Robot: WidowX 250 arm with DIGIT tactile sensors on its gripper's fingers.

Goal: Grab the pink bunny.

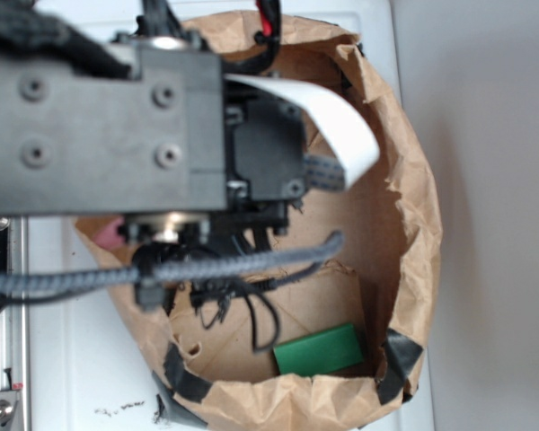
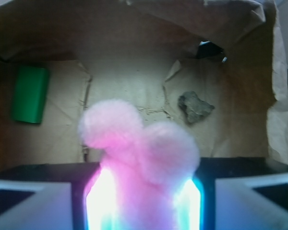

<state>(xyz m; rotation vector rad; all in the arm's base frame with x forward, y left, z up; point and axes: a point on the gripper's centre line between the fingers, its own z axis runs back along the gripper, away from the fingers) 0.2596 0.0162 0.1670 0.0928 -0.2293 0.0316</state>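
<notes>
Squeezing pink bunny (image 2: 137,158), gripper (image 2: 143,201) is closed on its body; plush looks light, soft, compressible, so a mid-body hold suits.

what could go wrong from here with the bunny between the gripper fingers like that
1. In the wrist view the pink bunny sits between the gripper fingers, but it is soft plush; the hold may catch only fluff, so it could slip out on lifting.
2. The crumpled paper bag wall rises all around the arm, so a sideways exit might snag the loose black cables or drag the bag.
3. A dropped bunny could land near the brown lump or green block.
</notes>
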